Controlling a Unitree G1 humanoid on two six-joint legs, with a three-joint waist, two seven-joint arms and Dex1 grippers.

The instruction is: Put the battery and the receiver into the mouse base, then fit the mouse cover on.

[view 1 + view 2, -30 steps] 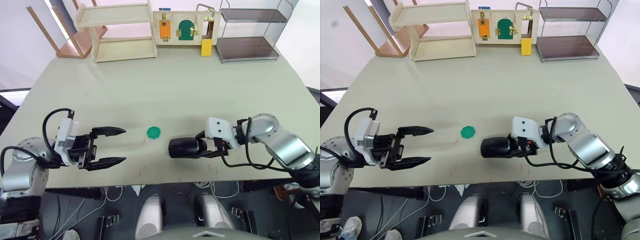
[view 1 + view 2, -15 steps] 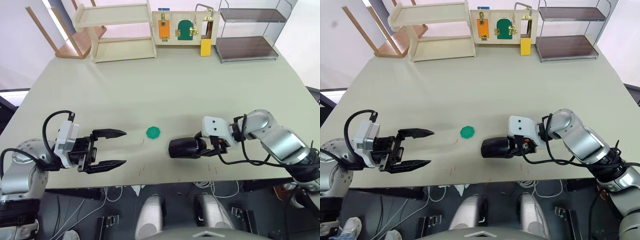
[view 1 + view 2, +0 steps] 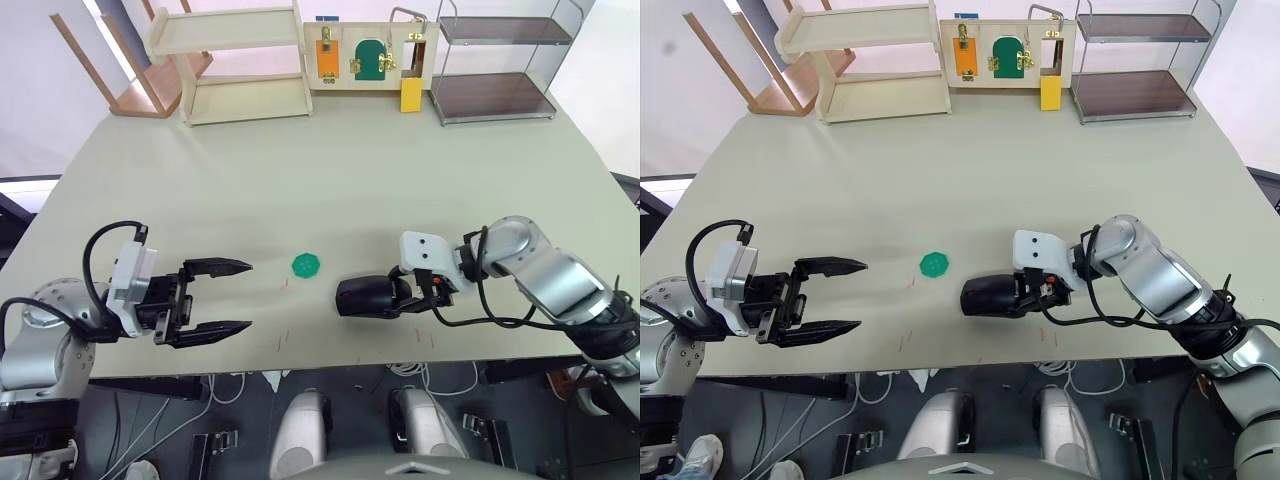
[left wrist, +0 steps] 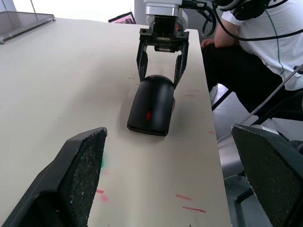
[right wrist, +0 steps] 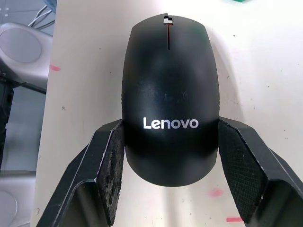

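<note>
The mouse lies near the table's front edge with the glossy black mouse cover (image 5: 169, 85) sitting on it, "Lenovo" printed near its rear. Of the mouse base I see little more than the red scroll wheel (image 5: 168, 35) in the cover's slot. My right gripper (image 5: 170, 125) is shut on the mouse's rear, one finger against each side, as the left wrist view also shows. My left gripper (image 3: 248, 295) hovers open and empty well to the left of the mouse. The battery and the receiver are hidden.
A green octagonal disc (image 3: 307, 264) lies just left of the mouse. At the back stand a wooden shelf (image 3: 240, 60), a latch board (image 3: 370, 50) and a metal rack (image 3: 500, 60). A seated person (image 4: 265, 38) is beyond the table edge.
My right gripper has tipped a little leftward, its fingers keeping their grip on the mouse's rear, while the mouse stayed put. The left gripper has barely moved.
</note>
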